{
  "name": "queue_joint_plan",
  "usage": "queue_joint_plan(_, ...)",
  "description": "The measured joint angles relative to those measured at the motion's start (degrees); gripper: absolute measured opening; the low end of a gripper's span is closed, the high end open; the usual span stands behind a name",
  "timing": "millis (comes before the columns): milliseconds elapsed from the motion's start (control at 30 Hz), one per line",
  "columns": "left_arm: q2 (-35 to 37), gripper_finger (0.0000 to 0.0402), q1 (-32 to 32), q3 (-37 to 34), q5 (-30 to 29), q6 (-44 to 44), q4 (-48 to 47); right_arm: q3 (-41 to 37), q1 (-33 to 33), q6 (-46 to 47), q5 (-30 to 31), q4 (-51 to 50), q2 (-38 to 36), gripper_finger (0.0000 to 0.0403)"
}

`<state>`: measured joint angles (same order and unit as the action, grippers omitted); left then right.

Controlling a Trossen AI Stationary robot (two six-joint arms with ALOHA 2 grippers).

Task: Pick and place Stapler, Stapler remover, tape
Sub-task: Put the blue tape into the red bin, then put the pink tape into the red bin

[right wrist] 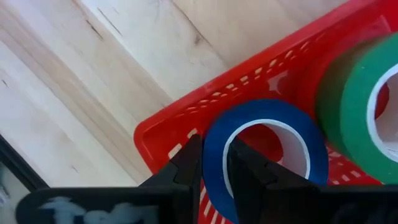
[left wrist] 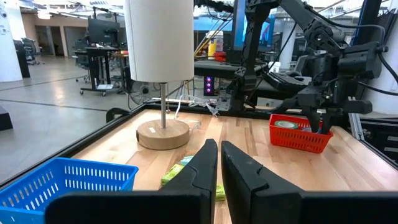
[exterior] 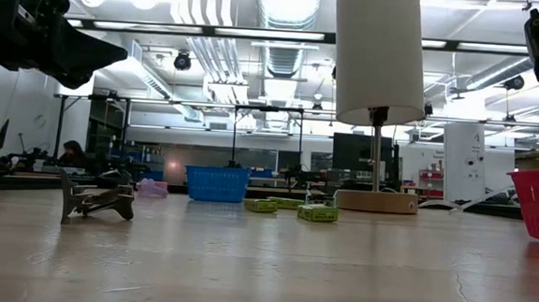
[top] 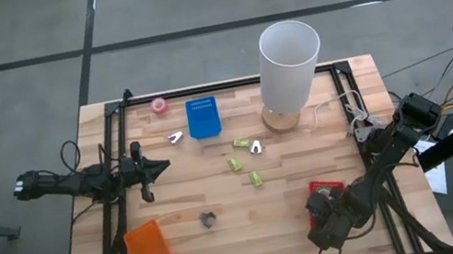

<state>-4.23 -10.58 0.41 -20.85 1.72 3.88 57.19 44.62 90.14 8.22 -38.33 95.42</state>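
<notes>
Right wrist view: a blue tape roll (right wrist: 264,146) is clamped by the right tool (right wrist: 214,163) over the red basket (right wrist: 180,134), beside green tape (right wrist: 367,93). If released off-centre, the rim could be struck. The left tool (left wrist: 219,163), nearly together, waits above the counter (top: 226,230).

Lamp (top: 289,67), white shade on round wooden base, standing near far edge of wooden table (top: 253,225), right of centre. Blue basket (top: 202,117) being kept left of lamp, also toward far edge. Orange basket (top: 147,248) resting near front-left corner. Red basket (top: 324,192) being kept toward front-right corner. Three small green boxes (top: 244,167) being left scattered mid-table, between blue basket and red basket.
</notes>
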Motion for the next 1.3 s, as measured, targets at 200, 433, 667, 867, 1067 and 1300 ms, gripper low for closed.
queue_joint_plan(200, 0.0, 0.0026, 0.0, 0.0, 0.0, 0.0, 0.0, 0.5, 0.0, -1.3, 1.0, 0.0, 0.0, 0.0081)
queue_joint_plan(433, 0.0, 0.0026, 0.0, 0.0, 0.0, 0.0, 0.0, 0.5, -0.2, -4.7, 0.8, -0.2, -0.6, 0.0167)
queue_joint_plan(667, 0.0, 0.0026, 0.0, 0.0, 0.0, 0.0, 0.0, 0.5, 0.0, -10.0, 3.8, 0.0, -7.0, 0.0206)
queue_joint_plan(867, 0.0, 0.0026, 0.0, 0.0, 0.0, 0.0, 0.0, 0.6, 0.5, -18.5, 13.4, 0.1, -13.4, 0.0204)
queue_joint_plan(1067, 0.0, 0.0026, 0.0, 0.0, 0.0, 0.0, 0.0, 0.6, 0.5, -30.0, 33.0, 2.0, -17.6, 0.0203)
queue_joint_plan(1300, 0.0, 0.0026, 0.0, 0.0, 0.0, -0.3, 0.1, 0.6, 0.5, -41.5, 42.8, 8.2, -18.3, 0.0205)
